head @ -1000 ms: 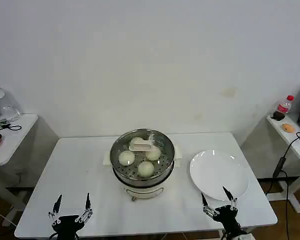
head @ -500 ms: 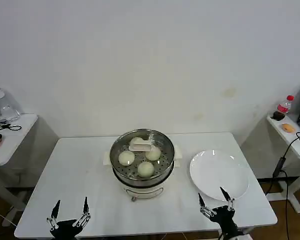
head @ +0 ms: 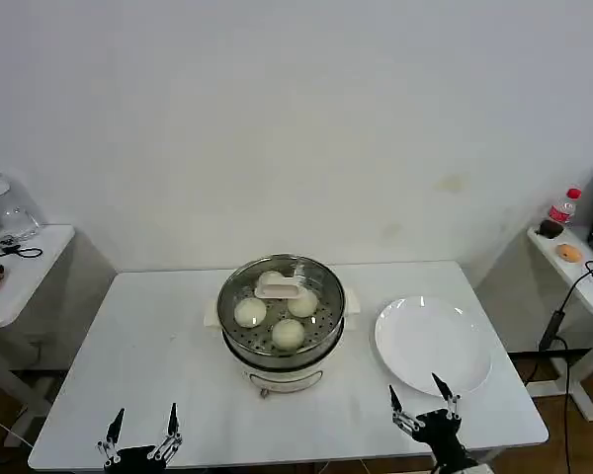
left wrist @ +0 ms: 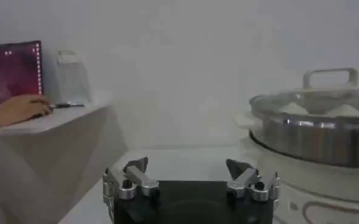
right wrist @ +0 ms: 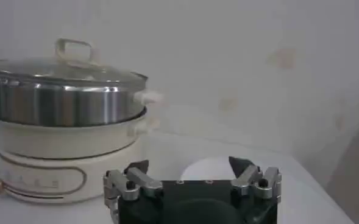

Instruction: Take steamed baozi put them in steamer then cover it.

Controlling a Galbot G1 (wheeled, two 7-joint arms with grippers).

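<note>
The steamer stands at the table's centre, its steel pot on a cream base. The glass cover rests on it, cream handle in the middle. Several baozi lie inside on the perforated tray, seen through the glass. My left gripper hovers at the front left edge of the table, open and empty. My right gripper is open and empty at the front right, just before the plate. The left wrist view has its gripper beside the steamer. The right wrist view has its gripper facing the plate, with the steamer and cover to its left.
A bare white plate lies right of the steamer. Side tables stand at the far left and far right, with a bottle on the right one. A person's hand rests on the left side table by a laptop.
The left gripper has come down a little and sits lower in the head view; the right one has barely moved. The steamer, cover and plate have not moved.
</note>
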